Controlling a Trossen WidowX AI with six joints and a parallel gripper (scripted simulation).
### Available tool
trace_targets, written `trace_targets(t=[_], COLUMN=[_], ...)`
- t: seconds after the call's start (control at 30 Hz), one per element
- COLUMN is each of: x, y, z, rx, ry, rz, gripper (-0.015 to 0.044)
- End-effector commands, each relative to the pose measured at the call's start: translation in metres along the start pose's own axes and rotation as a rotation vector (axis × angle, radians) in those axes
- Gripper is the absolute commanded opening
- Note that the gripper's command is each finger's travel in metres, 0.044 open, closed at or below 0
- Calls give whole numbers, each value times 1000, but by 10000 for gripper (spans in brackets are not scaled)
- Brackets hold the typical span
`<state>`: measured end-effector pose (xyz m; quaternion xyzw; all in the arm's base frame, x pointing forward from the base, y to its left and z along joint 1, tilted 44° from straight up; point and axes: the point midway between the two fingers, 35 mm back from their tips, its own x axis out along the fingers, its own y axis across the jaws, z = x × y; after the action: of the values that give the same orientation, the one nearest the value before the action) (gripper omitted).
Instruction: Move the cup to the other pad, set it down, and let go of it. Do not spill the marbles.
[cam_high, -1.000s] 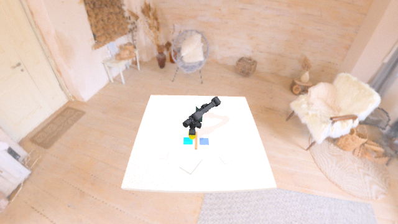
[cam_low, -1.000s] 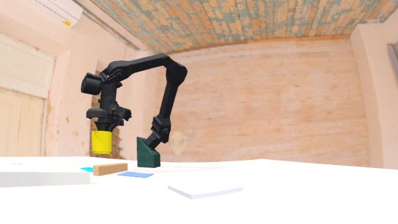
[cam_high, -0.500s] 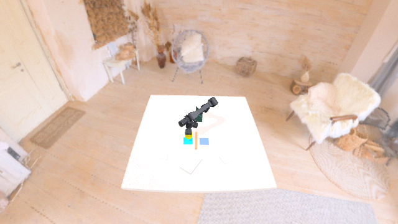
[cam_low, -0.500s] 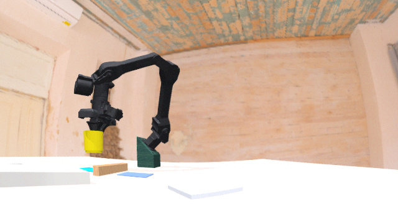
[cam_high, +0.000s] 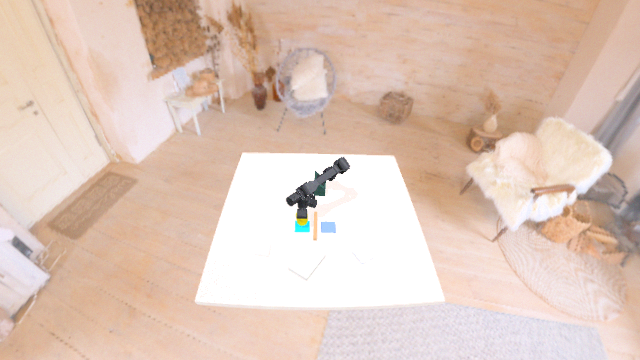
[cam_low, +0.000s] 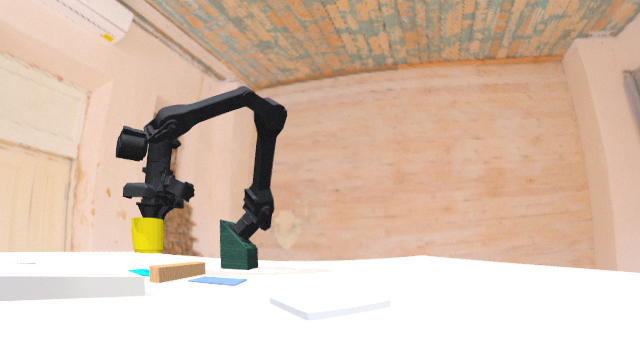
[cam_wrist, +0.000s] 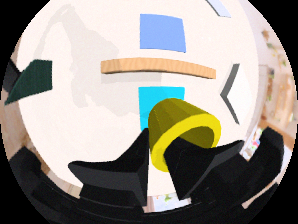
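The black tool (cam_low: 150, 210) is clamped on the rim of the yellow plastic cup (cam_low: 147, 234), which hangs just below it, lifted over the cyan square pad (cam_wrist: 160, 104), on the far side of the wooden bar (cam_wrist: 158, 68) from the light-blue pad (cam_wrist: 162, 32) on the white bench (cam_high: 380, 260).

The cup (cam_wrist: 178, 131) hides part of the cyan pad (cam_wrist: 154, 100).

One cup (cam_low: 147, 234), two pads (cam_wrist: 161, 32)

Black arm (cam_low: 260, 150) arched high, wrist pointing down, claw (cam_low: 150, 212) clamped on yellow cup (cam_low: 147, 235).
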<state>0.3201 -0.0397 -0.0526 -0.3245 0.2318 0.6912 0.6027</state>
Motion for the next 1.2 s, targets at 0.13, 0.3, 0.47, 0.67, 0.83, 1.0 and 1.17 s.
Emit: trace_targets(t=[0.13, 0.3, 0.47, 0.67, 0.83, 1.0, 1.17], x=[17, 26, 34, 33, 33, 33, 33], y=[1, 1, 2, 1, 1, 1, 1], z=[0, 0, 0, 0, 0, 0, 0], rx=[7, 7, 7, 0, 0, 0, 0], ry=[-7, -8, -8, -3, -3, -3, -3], rz=[3, 3, 3, 2, 2, 2, 2], gripper=[0, 0, 0, 0, 0, 0, 105])
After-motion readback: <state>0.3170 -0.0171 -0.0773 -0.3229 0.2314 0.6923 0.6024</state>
